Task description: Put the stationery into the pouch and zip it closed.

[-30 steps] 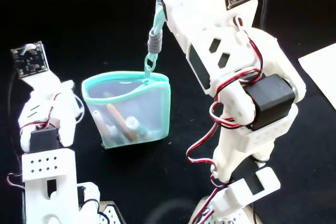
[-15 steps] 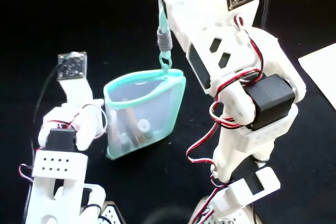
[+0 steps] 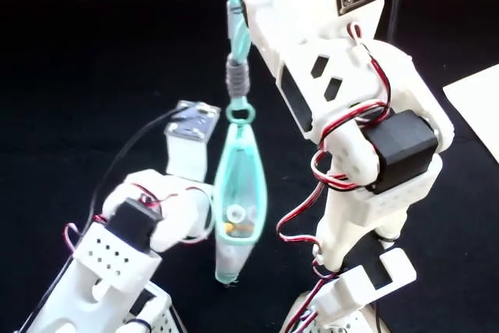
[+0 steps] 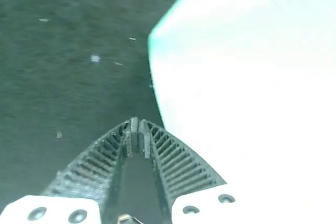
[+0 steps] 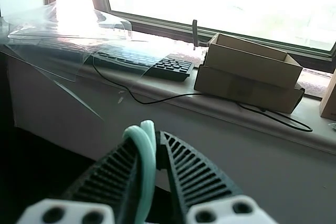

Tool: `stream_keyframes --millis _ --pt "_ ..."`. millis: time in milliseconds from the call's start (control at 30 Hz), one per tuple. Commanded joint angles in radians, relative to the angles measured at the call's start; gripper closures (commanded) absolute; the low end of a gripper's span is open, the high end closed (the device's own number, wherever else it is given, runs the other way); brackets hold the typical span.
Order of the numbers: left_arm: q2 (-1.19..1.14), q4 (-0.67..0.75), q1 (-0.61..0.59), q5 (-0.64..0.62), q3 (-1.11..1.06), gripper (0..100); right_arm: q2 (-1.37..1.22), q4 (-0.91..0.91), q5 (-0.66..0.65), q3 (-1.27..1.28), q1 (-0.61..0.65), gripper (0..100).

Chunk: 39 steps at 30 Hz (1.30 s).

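Above the black table (image 3: 86, 60), the right claw (image 5: 152, 139) is clamped on the teal strap (image 5: 143, 156). The pouch (image 3: 238, 185) hangs from that strap below the claw, turned edge-on, its mouth narrowly open and the stationery (image 3: 238, 220) lying low inside. The left claw (image 4: 137, 127) has its fingers pressed together on nothing, with the tips just beside the pouch's teal-trimmed edge; whether they touch it I cannot tell.
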State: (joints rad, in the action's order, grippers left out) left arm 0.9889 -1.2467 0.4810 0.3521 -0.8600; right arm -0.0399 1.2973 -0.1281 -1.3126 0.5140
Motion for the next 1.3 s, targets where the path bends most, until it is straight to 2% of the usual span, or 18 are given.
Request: stream_keyframes --millis 0,133,300,400,600,800,900,1000,1133,1267 --pt "0.012 -0.017 0.096 -0.029 0.047 99 0.002 -0.022 -0.008 -0.004 -0.010 99.1" --pt "0.010 -0.037 0.151 -0.029 0.045 99 0.002 -0.022 -0.008 -0.004 -0.010 99.1" --pt "0.010 -0.216 0.277 -0.026 0.047 99 0.002 -0.056 -0.008 -0.004 -0.013 99.1" --pt "0.010 -0.252 0.369 -0.026 0.047 99 0.002 -0.056 -0.008 -0.004 -0.012 99.1" --pt "0.004 -0.245 0.498 -0.025 0.047 99 0.004 -0.056 -0.006 -0.004 -0.010 99.1" --pt "0.001 -0.141 0.509 -0.025 0.044 99 0.004 -0.051 -0.006 -0.004 -0.008 99.1" --pt "0.001 -0.137 0.510 -0.025 0.044 99 0.004 -0.050 -0.006 -0.004 -0.007 99.1" --pt "-0.001 -0.137 0.542 -0.025 0.044 99 0.004 -0.050 -0.006 -0.004 0.047 99.1" --pt "-0.044 -0.132 0.656 -0.025 0.036 99 0.002 -0.051 -0.009 -0.004 0.117 99.1" --pt "-0.173 -0.035 0.719 -0.025 -0.028 99 0.002 -0.048 -0.011 -0.002 0.137 99.1"
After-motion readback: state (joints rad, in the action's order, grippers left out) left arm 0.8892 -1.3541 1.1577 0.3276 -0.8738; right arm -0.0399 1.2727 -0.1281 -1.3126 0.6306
